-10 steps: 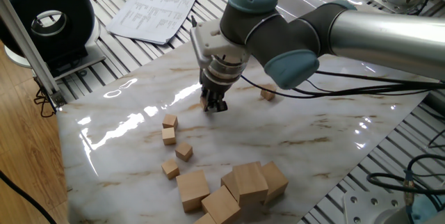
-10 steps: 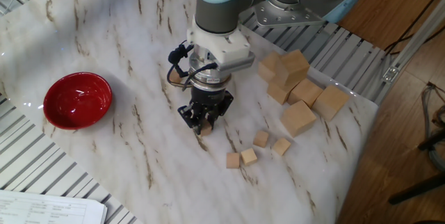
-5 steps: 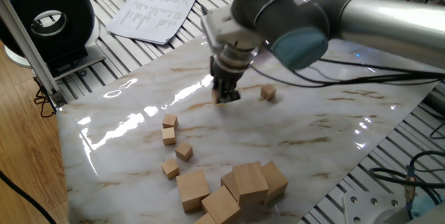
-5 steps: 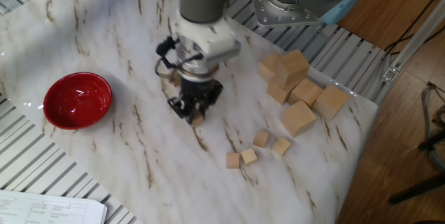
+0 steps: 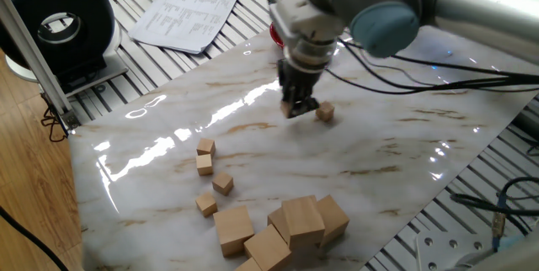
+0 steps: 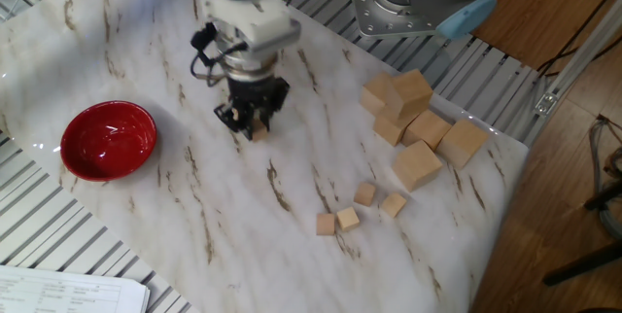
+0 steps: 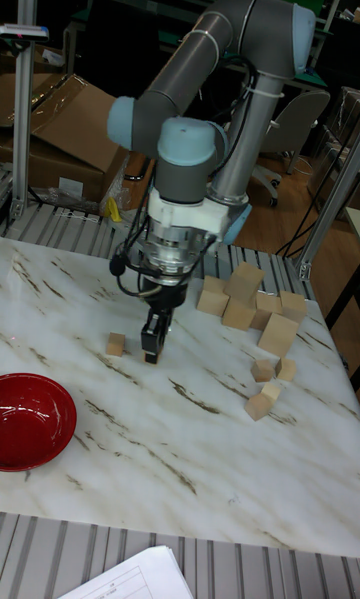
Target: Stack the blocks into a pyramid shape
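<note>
— Hanging low over the marble tabletop (image 5: 370, 157), the gripper (image 5: 298, 108) points straight down. Do you see what is in it?

— Yes, a small block (image 6: 259, 130) sits pinched between the two fingers; the other fixed view shows its tan face at the tips. The jaws are clenched on it.

— Is it touching the table?

— I cannot tell. In the tall fixed view the fingertips (image 7: 152, 346) are very close to the surface, but contact is not clear.

— Where are the other small blocks?

— One lone block (image 5: 325, 113) lies just beside the gripper; in the tall fixed view the same cube (image 7: 116, 344) sits near the fingers, apart from them. Four more small blocks (image 5: 210, 174) lie in a loose scatter well away from the arm. The other fixed view shows them as a little cluster (image 6: 356, 209), two of them touching or nearly so.

— And the big cubes?

— The larger wooden cubes (image 5: 286, 225) form a heap near the table edge, beside the scatter, with one resting on top of the others.

— Anything else on the table?

— A red bowl (image 6: 108, 138) stands on the marble, near the gripper but apart from it. Printed papers (image 5: 187, 12) lie off the slab on the ribbed metal surface (image 5: 126, 14).
</note>
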`<state>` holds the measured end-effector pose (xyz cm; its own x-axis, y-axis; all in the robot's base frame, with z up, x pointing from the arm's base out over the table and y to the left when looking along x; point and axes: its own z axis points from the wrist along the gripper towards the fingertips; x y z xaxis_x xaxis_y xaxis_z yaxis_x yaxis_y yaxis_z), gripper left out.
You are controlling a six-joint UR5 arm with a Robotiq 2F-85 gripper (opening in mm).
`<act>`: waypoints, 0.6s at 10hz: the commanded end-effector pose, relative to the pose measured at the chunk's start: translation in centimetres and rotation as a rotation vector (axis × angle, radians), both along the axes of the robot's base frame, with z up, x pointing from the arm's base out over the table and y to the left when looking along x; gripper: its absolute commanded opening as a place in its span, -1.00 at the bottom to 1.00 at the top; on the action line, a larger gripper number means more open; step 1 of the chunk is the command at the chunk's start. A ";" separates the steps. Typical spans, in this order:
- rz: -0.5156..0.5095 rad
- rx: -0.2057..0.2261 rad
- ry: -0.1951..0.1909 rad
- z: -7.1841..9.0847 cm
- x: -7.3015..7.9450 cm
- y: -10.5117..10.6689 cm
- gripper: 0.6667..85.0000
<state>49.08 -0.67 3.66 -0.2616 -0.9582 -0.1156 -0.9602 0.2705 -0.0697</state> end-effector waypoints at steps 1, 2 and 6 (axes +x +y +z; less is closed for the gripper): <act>0.027 0.012 0.043 0.0 -2.0 -3.2 -0.99; 0.032 0.011 0.042 0.0 -2.0 -3.2 -0.99; 0.048 0.054 0.038 0.1 -1.7 -0.9 -0.99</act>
